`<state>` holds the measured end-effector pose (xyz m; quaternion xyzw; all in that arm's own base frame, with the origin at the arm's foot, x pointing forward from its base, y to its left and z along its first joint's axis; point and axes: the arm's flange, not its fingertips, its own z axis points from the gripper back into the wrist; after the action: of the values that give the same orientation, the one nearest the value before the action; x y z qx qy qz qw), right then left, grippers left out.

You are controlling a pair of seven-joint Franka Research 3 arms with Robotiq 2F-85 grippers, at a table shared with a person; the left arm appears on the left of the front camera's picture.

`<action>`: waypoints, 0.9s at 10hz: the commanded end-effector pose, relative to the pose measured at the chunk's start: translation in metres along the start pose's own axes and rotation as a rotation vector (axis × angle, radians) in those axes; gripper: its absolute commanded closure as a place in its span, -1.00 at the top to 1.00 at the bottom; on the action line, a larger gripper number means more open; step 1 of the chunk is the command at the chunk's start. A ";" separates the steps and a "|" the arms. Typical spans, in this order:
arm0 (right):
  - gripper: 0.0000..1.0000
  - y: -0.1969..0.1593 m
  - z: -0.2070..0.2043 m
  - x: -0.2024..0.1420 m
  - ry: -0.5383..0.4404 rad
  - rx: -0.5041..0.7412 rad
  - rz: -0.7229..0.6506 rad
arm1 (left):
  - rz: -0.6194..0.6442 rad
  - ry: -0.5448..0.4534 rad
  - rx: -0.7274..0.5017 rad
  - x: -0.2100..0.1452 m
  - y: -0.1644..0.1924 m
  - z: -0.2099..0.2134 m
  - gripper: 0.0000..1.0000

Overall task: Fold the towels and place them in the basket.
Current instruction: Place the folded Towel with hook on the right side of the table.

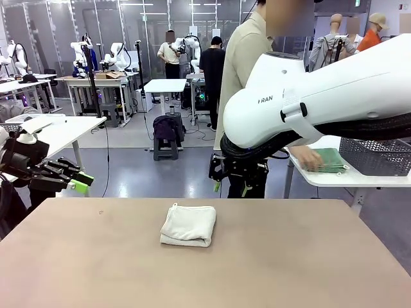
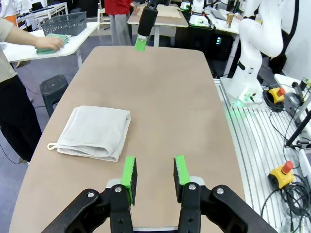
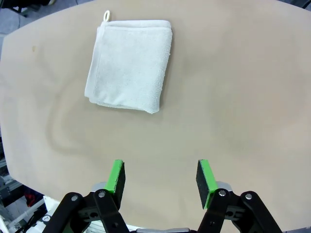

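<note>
1. Left claw (image 2: 154, 164) part-way spread, black fingers faced with flat green pads, nothing between them; aimed along the length of the worktop (image 2: 165, 97).
2. Right claw (image 3: 160, 167) spread wide, equally empty, looking down on the same smooth, matte tan surface with rounded ends.
3. Cream towel (image 1: 188, 224) folded into a soft, thick, roughly square pad; nubby terry pile, stacked layers showing along one edge, small hanging loop (image 2: 50, 145) poking out at one corner. Flat on the worktop near its middle, well apart from both claws.
4. Green towel (image 1: 331, 160) folded flat on a white side worktop (image 1: 334, 178) at the far right, beyond the main one, with a person's hand (image 1: 308, 157) resting on it.
5. Basket (image 1: 376, 156) just beside the green towel on that side worktop: dark grey wire mesh, rectangular, low sloping sides. Contents impossible to make out.
</note>
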<state>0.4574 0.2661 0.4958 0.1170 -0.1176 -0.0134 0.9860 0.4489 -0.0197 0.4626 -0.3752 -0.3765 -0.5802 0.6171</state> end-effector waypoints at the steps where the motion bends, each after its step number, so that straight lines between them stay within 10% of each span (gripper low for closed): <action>1: 0.49 0.002 -0.001 0.000 0.002 -0.001 -0.022 | -0.017 -0.006 -0.012 0.001 -0.001 0.003 -0.17; 9: 0.49 -0.005 -0.054 0.037 0.045 0.017 -0.063 | -0.017 -0.006 -0.012 0.001 -0.001 0.003 -0.17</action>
<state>0.4895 0.2670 0.4603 0.1176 -0.0922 -0.0275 0.9884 0.4488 -0.0197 0.4627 -0.3751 -0.3766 -0.5803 0.6171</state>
